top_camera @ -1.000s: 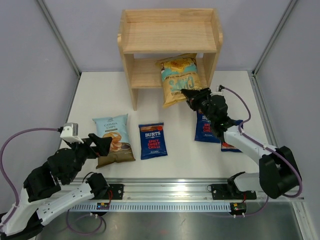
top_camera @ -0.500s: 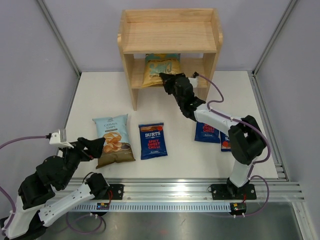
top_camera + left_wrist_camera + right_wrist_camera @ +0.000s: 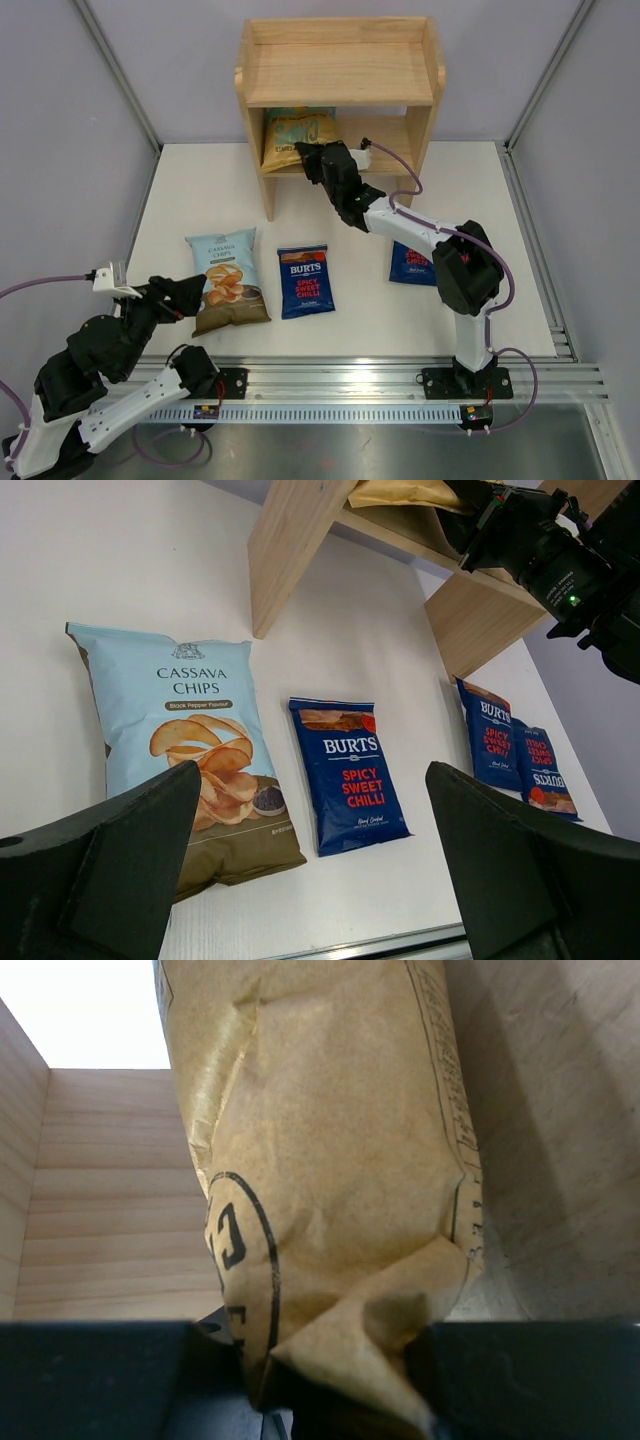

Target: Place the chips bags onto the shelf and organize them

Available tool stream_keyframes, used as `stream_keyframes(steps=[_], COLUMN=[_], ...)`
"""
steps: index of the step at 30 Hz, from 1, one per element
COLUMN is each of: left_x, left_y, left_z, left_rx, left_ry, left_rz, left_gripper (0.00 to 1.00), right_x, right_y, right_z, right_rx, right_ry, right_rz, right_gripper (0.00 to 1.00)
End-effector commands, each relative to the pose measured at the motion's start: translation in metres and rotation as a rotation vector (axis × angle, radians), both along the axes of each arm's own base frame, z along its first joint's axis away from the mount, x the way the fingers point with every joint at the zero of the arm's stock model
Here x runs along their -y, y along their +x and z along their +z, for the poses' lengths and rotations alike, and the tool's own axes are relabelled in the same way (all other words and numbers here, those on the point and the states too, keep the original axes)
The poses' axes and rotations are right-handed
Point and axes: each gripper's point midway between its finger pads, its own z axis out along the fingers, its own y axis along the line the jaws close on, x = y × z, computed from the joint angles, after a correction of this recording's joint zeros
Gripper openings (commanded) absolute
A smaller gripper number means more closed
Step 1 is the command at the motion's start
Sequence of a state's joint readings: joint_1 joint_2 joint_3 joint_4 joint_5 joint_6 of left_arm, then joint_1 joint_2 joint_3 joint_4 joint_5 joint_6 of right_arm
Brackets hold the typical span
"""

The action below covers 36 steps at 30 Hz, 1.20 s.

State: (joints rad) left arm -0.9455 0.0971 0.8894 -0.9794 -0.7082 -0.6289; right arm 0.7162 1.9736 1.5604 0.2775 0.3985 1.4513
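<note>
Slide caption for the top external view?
Right fingers grip the yellow bag in the shelf's lower tier; Cassava Chips bag and Burts bags on the table.

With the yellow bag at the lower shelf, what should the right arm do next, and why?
Probably open the right pincer and let go. The yellow bag is pinched at its edge between the fingers and is already inside the lower tier of the shelf, toward its left end.

Crumpled yellow bag (image 3: 330,1190), lower end pinched between dark jaws, pale wooden shelf (image 3: 110,1200) around it
</note>
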Motion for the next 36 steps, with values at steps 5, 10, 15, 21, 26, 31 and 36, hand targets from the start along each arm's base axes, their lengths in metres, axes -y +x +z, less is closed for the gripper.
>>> stream_keyframes(steps=[5,10,15,21,26,31,36], left_x=[-0.009,-0.012,-0.015,-0.019,0.006,0.049,0.051], left_y=[0.002,0.003,0.004,0.018,0.037,0.056,0.094], left_z=[0.005,0.004,0.001,-0.012,-0.028,-0.045,-0.072], left_rx=[0.018,0.011,-0.002,-0.100,-0.234,-0.307,-0.397], left_ry=[-0.035,-0.037,-0.022,0.112,0.314,0.323,0.239], left_rz=[0.052,0.070,0.099,0.216,0.235,0.162,0.105], left_gripper=[0.99,0.99,0.99,0.99,0.99,0.99,0.99], right_x=[-0.004,0.007,0.017,0.040,0.070,0.112,0.153], right_y=[-0.018,-0.024,-0.034,-0.052,-0.077,-0.110,-0.172], right_z=[0.008,0.005,0.008,0.012,0.022,0.021,0.019], right_rx=[-0.022,-0.054,-0.067,-0.078,-0.048,0.025,0.200], right_ry=[-0.012,-0.040,-0.053,-0.077,-0.104,-0.244,-0.529], right_rz=[0.027,0.011,0.009,-0.017,-0.025,-0.017,0.111], right_gripper=[0.48,0.68,0.88,1.00,0.99,0.99,1.00])
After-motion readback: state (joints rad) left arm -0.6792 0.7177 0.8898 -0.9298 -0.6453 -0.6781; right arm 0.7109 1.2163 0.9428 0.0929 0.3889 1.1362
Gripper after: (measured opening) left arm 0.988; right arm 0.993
